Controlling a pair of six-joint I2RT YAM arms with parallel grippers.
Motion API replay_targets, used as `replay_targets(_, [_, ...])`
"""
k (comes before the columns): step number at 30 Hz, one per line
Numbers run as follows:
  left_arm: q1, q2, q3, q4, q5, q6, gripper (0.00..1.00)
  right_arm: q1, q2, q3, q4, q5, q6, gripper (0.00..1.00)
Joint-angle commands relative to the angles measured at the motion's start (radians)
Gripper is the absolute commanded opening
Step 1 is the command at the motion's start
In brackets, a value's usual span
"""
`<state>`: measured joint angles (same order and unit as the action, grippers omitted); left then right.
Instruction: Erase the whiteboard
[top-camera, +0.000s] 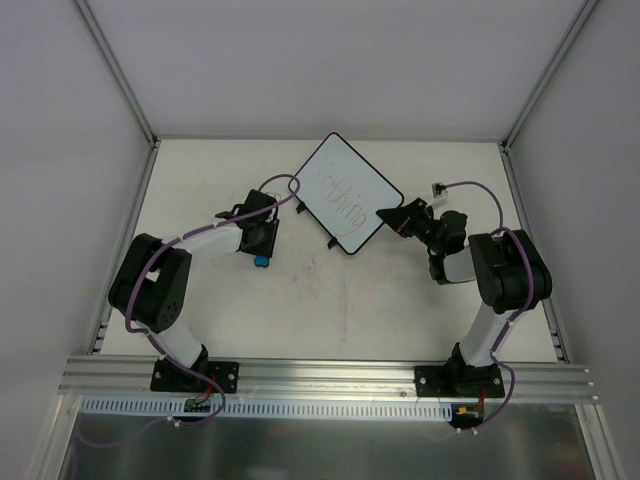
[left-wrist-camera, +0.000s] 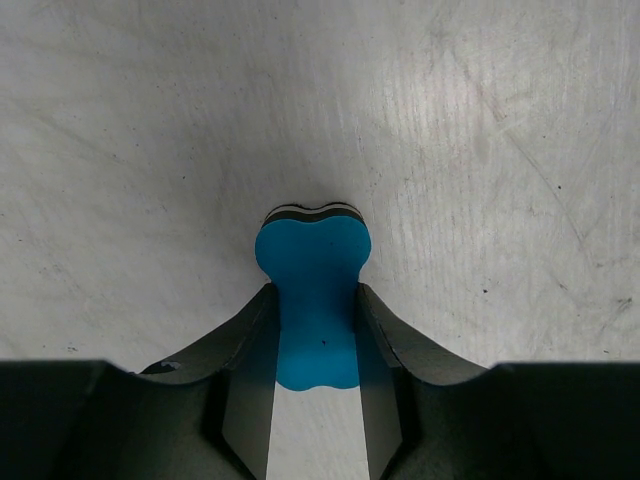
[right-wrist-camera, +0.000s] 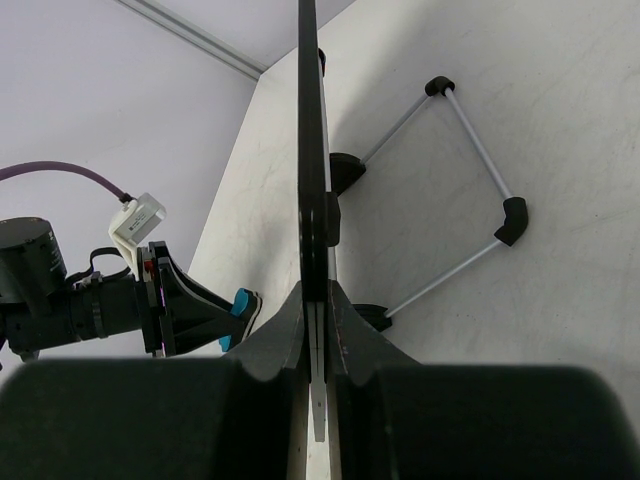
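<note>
The whiteboard (top-camera: 348, 192) lies askew at the table's back middle, with faint red handwriting on its face. My right gripper (top-camera: 387, 216) is shut on its right edge. In the right wrist view the whiteboard (right-wrist-camera: 311, 150) shows edge-on, running straight up from between the right gripper (right-wrist-camera: 318, 292) fingers. A small blue eraser (left-wrist-camera: 312, 250) with a dark felt underside is pinched in my left gripper (left-wrist-camera: 315, 305), squeezed at its waist and resting on the table. From above, the left gripper (top-camera: 262, 248) and eraser (top-camera: 261, 262) sit just left of the board's lower corner.
A thin wire stand (right-wrist-camera: 470, 170) with black corner pieces juts from the board's back over the table. Grey walls enclose the table (top-camera: 330, 310) on three sides. An aluminium rail (top-camera: 330, 375) carries both arm bases at the near edge.
</note>
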<state>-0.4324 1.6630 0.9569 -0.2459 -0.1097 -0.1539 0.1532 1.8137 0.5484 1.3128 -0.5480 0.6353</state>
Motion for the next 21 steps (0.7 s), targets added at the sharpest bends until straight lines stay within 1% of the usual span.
replay_targets(1, [-0.006, -0.044, 0.034, -0.023, -0.03, -0.038, 0.23, -0.014, 0.013, 0.031, 0.135, 0.011, 0.012, 0.0])
replay_targets(3, [-0.005, -0.06, 0.058, -0.023, -0.024, -0.047, 0.21, -0.014, 0.015, 0.031, 0.135, 0.013, 0.012, 0.0])
replay_targets(5, [-0.005, -0.075, 0.081, -0.024, 0.013, -0.061, 0.2, -0.014, 0.018, 0.03, 0.135, 0.013, 0.012, 0.0])
replay_targets(10, [-0.005, -0.06, 0.196, -0.023, 0.061, -0.111, 0.17, -0.012, 0.013, 0.03, 0.135, 0.011, 0.01, 0.0])
replay_targets(12, [-0.005, -0.046, 0.262, -0.021, 0.061, -0.125, 0.13, -0.014, 0.01, 0.028, 0.137, 0.011, 0.009, 0.0])
replay_targets(14, [-0.006, -0.014, 0.311, -0.015, 0.064, -0.142, 0.11, -0.014, 0.007, 0.027, 0.135, 0.011, 0.006, 0.0])
replay_targets(15, [-0.006, 0.0, 0.363, -0.013, 0.065, -0.148, 0.07, -0.014, 0.009, 0.028, 0.135, 0.011, 0.006, 0.0])
replay_targets(17, [-0.005, 0.044, 0.42, -0.01, 0.073, -0.165, 0.03, -0.012, 0.007, 0.025, 0.135, 0.008, 0.004, 0.0])
replay_targets(18, [-0.006, 0.063, 0.477, -0.003, 0.079, -0.171, 0.01, -0.012, 0.006, 0.027, 0.134, 0.008, 0.001, 0.0])
replay_targets(21, [-0.006, 0.13, 0.577, 0.016, 0.104, -0.193, 0.0, -0.012, -0.002, 0.021, 0.132, 0.006, -0.011, 0.0])
